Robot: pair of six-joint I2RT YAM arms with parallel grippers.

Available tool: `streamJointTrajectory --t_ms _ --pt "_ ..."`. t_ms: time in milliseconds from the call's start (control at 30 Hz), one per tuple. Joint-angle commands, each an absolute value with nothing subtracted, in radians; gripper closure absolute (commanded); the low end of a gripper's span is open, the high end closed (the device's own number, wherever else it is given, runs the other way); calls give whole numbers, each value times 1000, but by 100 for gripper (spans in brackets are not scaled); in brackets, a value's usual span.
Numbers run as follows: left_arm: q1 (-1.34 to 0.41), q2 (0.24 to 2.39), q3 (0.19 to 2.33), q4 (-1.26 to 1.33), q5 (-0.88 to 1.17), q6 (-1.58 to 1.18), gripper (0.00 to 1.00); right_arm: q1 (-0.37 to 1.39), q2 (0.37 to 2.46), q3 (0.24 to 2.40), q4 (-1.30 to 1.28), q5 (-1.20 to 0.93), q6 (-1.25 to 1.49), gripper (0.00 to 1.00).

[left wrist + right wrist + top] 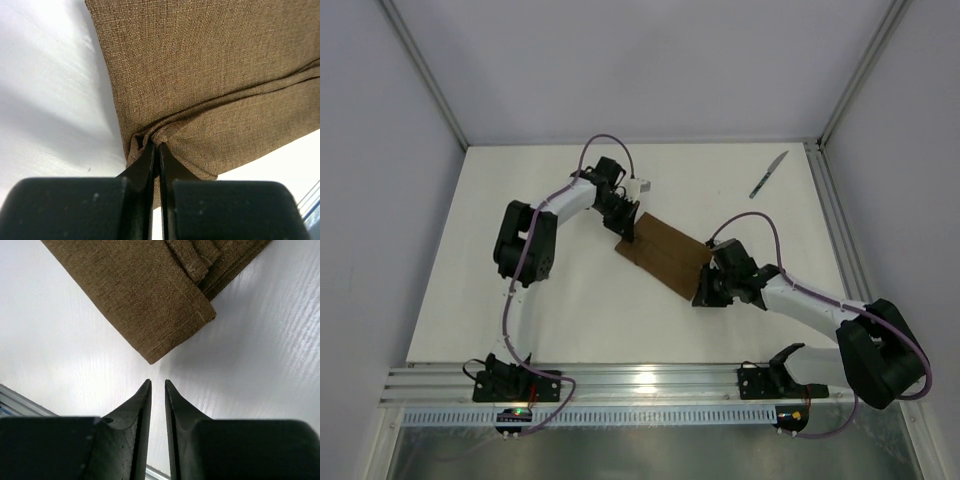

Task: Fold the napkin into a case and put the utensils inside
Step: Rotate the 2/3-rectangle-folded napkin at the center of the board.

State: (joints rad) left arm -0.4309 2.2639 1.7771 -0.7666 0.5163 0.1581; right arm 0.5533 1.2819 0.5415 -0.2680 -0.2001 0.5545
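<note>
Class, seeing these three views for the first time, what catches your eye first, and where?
The folded brown napkin lies slantwise at the middle of the white table and draws the eye first. The left end effector is shut on its far-left end, bunching the cloth; the right end effector sits just off its near-right corner, fingers slightly apart and empty. A lone knife lies at the table's far right.

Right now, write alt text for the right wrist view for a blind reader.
The right gripper, jaws slightly apart and empty, points at the near corner of the brown napkin, folded in layers, without touching it. The cloth lies flat on a white table.
</note>
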Motion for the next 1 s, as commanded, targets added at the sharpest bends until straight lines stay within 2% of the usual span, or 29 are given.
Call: streamJointTrajectory --t_ms 0,67,100,167,333,433,533,667,967 --pt "-419 2241 1675 -721 514 80 100 540 1207 594 -360 -210 526 78" --pt "-414 2214 1619 -671 523 34 100 531 1192 614 -370 -222 531 69" --pt "-405 2203 1599 -648 525 14 100 517 1190 612 -367 -227 540 58" --pt "-397 2180 1563 -605 514 -30 100 497 1192 600 -330 -242 567 52" --pt "-383 2155 1522 -554 495 -80 100 431 1209 543 -188 -255 624 46" --pt "-383 2125 1471 -514 491 -115 100 410 1279 574 -128 -276 604 46" --pt "-377 2103 1428 -471 476 -158 100 390 1353 603 -91 -293 585 50" --pt "-354 2069 1373 -411 462 -215 100 367 1434 621 -64 -307 577 64" --pt "-324 2014 1283 -342 460 -334 100 285 1568 715 -83 -298 471 86"
